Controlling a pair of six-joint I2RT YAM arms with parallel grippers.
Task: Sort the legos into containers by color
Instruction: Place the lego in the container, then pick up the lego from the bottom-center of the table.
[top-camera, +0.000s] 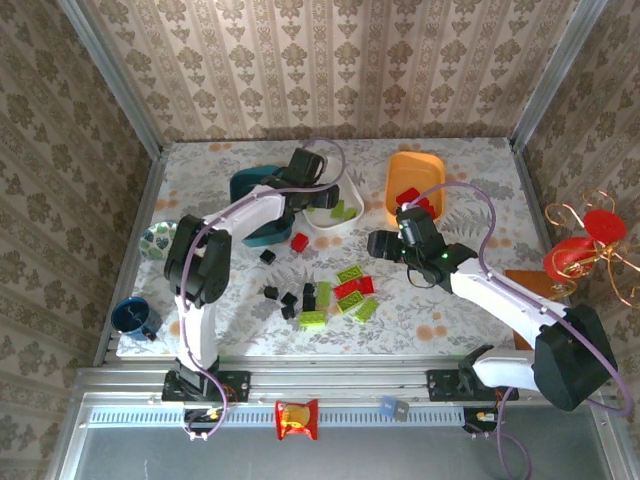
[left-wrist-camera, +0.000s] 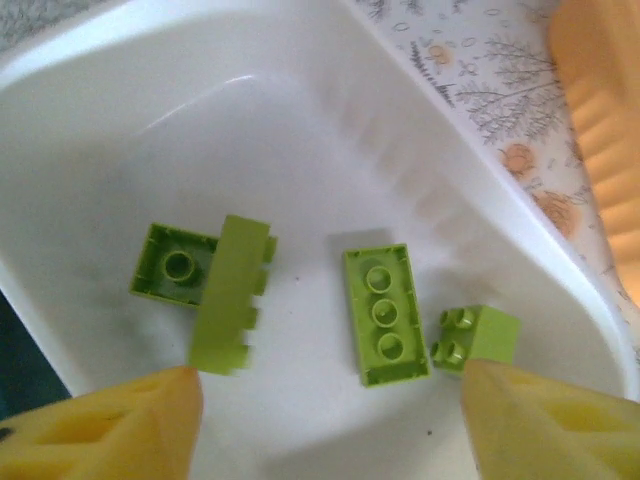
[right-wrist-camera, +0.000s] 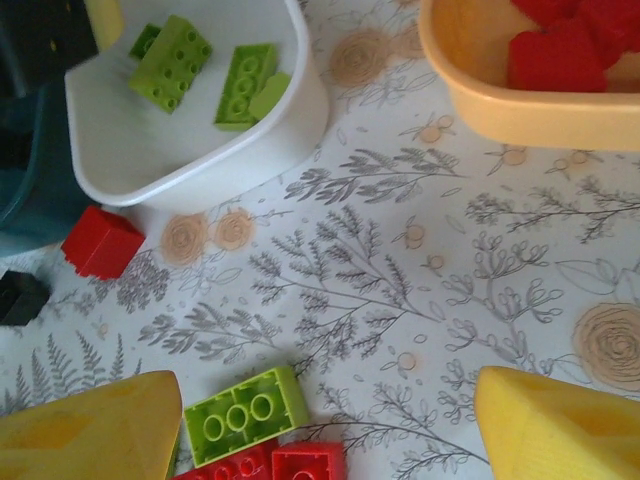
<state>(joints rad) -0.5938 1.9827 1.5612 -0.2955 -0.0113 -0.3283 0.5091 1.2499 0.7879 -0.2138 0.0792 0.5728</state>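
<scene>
1. L gripper (left-wrist-camera: 328, 378) hangs over the white tub (left-wrist-camera: 300, 110). Its yellow fingers (left-wrist-camera: 110, 425) are wide apart w/ nothing btwn them.
2. Four lime bricks lie in that tub. A long one (left-wrist-camera: 385, 315) lies flat, and a small one (left-wrist-camera: 478, 335) sits just beside it w/ studs facing it.
3. Another long brick (left-wrist-camera: 235, 295) stands on edge, leaning across a small square one (left-wrist-camera: 170, 265).
4. From the top cam, the L gripper (top-camera: 322, 195) is above the white tub (top-camera: 338, 220). The teal tub (top-camera: 250, 195) is right against it on the left, and the orange tub (top-camera: 415, 165) stands apart on the right.
5. R gripper (right-wrist-camera: 328, 378) hovers over the table (right-wrist-camera: 400, 260), mid-table, fingers (right-wrist-camera: 560, 425) spread and empty.
6. Under it, near the left finger, there's a lime brick (right-wrist-camera: 245, 412) studs down. Two red bricks (right-wrist-camera: 310, 462) touch it at the frame's bottom edge.
7. The orange tub (right-wrist-camera: 520, 105) holds red pieces (right-wrist-camera: 560, 50), seen top right on the R wrist cam.
8. Still loose: a red brick (top-camera: 299, 241) sits just beside the white and teal tubs, w/ a black brick (top-camera: 267, 256) near it.
9. There's also a mid-table cluster of black bits (top-camera: 288, 298), lime bricks (top-camera: 312, 319) and a red pair (top-camera: 352, 288).
10. At the left edge are a patterned dish (top-camera: 158, 238) and a blue cup (top-camera: 130, 315), well apart from the bricks.
</scene>
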